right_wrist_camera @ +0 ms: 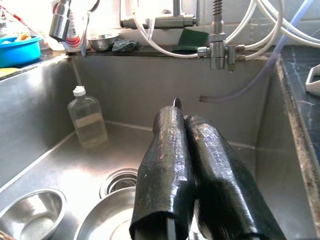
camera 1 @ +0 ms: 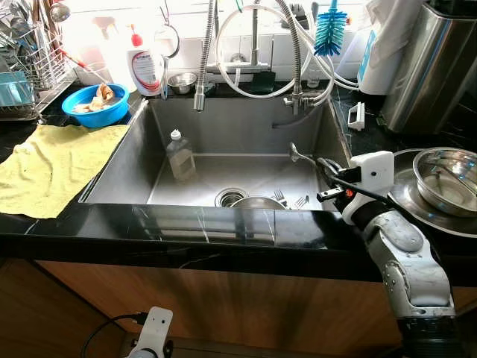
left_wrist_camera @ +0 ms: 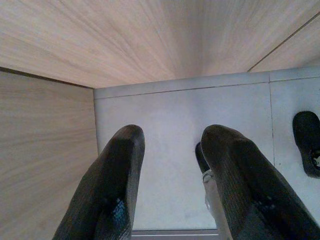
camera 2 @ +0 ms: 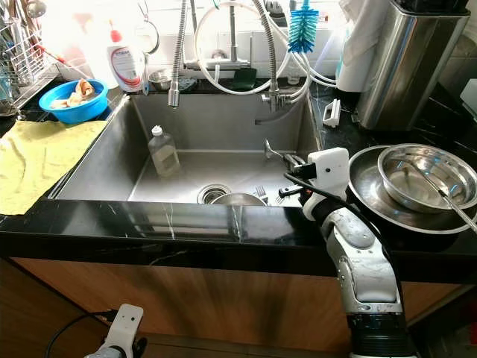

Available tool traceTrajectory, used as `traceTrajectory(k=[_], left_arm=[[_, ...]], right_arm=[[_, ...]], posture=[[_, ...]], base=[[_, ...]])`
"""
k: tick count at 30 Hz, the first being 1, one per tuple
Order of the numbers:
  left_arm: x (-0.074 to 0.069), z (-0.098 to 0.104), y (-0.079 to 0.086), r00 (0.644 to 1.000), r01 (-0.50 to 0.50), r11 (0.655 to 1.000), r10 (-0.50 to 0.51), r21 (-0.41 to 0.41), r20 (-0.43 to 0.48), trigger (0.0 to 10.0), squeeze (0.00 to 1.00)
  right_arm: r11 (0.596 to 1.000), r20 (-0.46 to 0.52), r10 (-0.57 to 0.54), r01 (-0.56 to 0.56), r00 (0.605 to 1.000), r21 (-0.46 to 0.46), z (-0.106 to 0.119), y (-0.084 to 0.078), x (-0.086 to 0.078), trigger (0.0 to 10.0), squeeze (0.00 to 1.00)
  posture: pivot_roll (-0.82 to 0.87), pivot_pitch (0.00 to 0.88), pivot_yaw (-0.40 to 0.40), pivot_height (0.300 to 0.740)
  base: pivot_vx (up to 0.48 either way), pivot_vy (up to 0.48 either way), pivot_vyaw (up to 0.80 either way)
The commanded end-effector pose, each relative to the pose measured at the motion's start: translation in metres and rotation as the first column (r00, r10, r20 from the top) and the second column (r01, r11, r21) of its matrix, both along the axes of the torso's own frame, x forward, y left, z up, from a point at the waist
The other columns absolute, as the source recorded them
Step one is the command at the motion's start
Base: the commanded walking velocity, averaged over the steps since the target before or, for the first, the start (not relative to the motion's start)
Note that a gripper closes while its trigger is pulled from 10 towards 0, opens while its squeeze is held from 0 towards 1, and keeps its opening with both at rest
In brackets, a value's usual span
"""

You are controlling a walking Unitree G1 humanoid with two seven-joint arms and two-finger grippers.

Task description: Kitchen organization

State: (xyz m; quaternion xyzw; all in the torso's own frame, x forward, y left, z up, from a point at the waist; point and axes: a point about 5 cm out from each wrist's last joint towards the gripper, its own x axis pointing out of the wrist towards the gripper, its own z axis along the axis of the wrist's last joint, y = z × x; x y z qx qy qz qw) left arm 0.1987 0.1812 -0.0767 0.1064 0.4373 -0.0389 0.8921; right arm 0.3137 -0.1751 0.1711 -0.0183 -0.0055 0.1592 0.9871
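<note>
Observed right claw (right_wrist_camera: 184, 120) pinched shut on thin metal spoon (camera 1: 297, 154) above stainless steel sink (camera 1: 223, 127); left claw (left_wrist_camera: 172, 150) parted, empty, near wooden cabinet (left_wrist_camera: 75, 50).

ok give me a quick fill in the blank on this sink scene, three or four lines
1. The right gripper, fingers shut on a spoon, is over the ____.
2. The clear bottle stands in the sink with a ____ cap.
3. The bowl beside the yellow cloth is ____.
4. The bottle brush has ____ bristles.

Missing words: sink; white; blue; blue
</note>
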Motion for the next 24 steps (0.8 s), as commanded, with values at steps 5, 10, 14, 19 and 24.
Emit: traceTrajectory(k=[5,10,14,19,24], left_arm=[[-0.003,-0.001,0.005,1.000,-0.007,1.000,0.008,0.014,-0.007,10.0,0.00],[-0.003,-0.001,0.005,1.000,-0.009,1.000,0.009,0.013,-0.008,10.0,0.00],[-0.003,-0.001,0.005,1.000,-0.008,1.000,0.008,0.014,-0.008,10.0,0.00],[-0.003,-0.001,0.006,1.000,-0.005,1.000,0.005,0.016,-0.008,10.0,0.00],[-0.004,-0.001,0.006,1.000,-0.005,1.000,0.005,0.017,-0.009,10.0,0.00]], right_arm=[[1.000,-0.039,-0.003,0.003,0.999,-0.004,-0.004,0.003,0.000,10.0,0.00],[1.000,-0.073,-0.023,0.022,0.997,-0.010,-0.009,0.000,0.001,10.0,0.00],[1.000,-0.068,-0.016,0.015,0.998,-0.010,-0.007,0.003,0.001,10.0,0.00],[1.000,-0.060,-0.012,0.012,0.998,-0.003,-0.006,0.005,0.000,10.0,0.62],[1.000,-0.057,-0.016,0.016,0.998,-0.002,-0.005,0.005,0.000,10.0,0.99]], posture=[[-0.18,0.000,0.072,0.740],[-0.18,0.000,0.071,0.740],[-0.18,0.000,0.074,0.740],[-0.18,0.000,0.075,0.740],[-0.18,0.000,0.076,0.740]], base=[[0.000,0.000,0.00],[0.000,0.000,0.00],[0.000,0.000,0.00],[0.000,0.000,0.00],[0.000,0.000,0.00]])
